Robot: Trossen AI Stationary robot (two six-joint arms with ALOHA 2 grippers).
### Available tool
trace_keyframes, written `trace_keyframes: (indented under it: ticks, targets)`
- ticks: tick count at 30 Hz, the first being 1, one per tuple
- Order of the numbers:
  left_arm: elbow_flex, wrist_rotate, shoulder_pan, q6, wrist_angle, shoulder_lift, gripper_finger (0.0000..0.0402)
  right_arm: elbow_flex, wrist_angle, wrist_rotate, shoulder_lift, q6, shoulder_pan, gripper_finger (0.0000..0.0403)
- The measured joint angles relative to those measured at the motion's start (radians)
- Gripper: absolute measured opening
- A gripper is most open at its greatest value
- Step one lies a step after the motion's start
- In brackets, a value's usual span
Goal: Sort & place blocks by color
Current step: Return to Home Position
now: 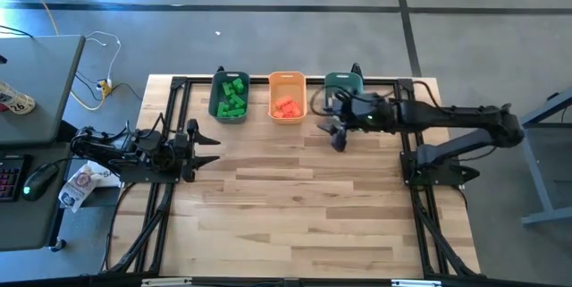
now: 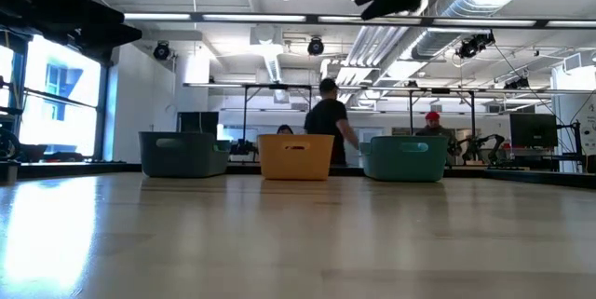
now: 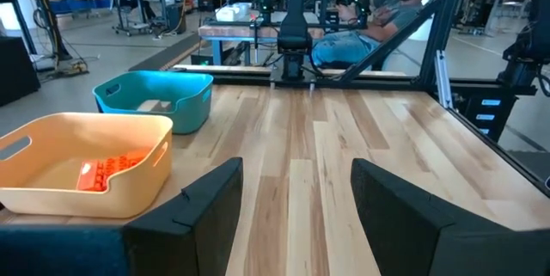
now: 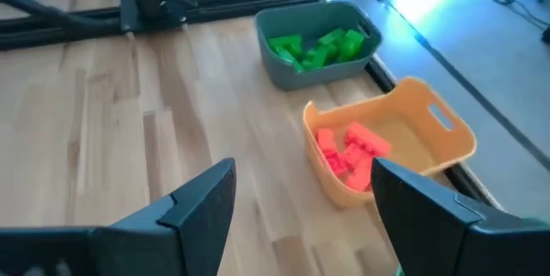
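Right arm (image 1: 447,117) centre-right of high view, jaws spread, empty, near orange bin (image 1: 288,76). Left arm (image 1: 134,148) mid-left, jaws spread, empty. Green blocks (image 1: 233,97), red-orange blocks (image 1: 286,106) binned, top centre.

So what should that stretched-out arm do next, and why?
Probably pull the right gripper back toward its base: it hangs open and empty by the bins, green blocks and red-orange blocks already lie inside, and the left gripper waits parked.

Three bins line the wooden table's (image 2: 298,243) far edge: a dark teal bin (image 2: 182,155), an orange bin (image 2: 296,156) and a lighter teal bin (image 2: 405,159). Behind them a person in black (image 2: 328,117) stands; another person (image 3: 369,27) seems to sit reclined.
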Motion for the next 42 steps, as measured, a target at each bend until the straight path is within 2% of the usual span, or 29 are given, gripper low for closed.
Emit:
trace_keyframes:
  ticks: [16,23,33,42]
  targets:
    - [0.0,0.002,0.0,0.0,0.0,0.0,0.0207,-0.534,0.228,-0.008,-0.513,0.093,0.0,0.0257]
    - [0.0,0.002,0.0,0.0,0.0,0.0,0.0207,-0.728,0.35,-0.02,-0.682,0.142,0.0,0.0257]
    - [0.0,0.002,0.0,0.0,0.0,0.0,0.0207,-0.893,0.504,-0.021,-0.843,0.14,0.004,0.0257]
    - [0.0,0.002,0.0,0.0,0.0,0.0,0.0207,-0.982,0.53,-0.027,-0.948,0.134,0.004,0.0257]
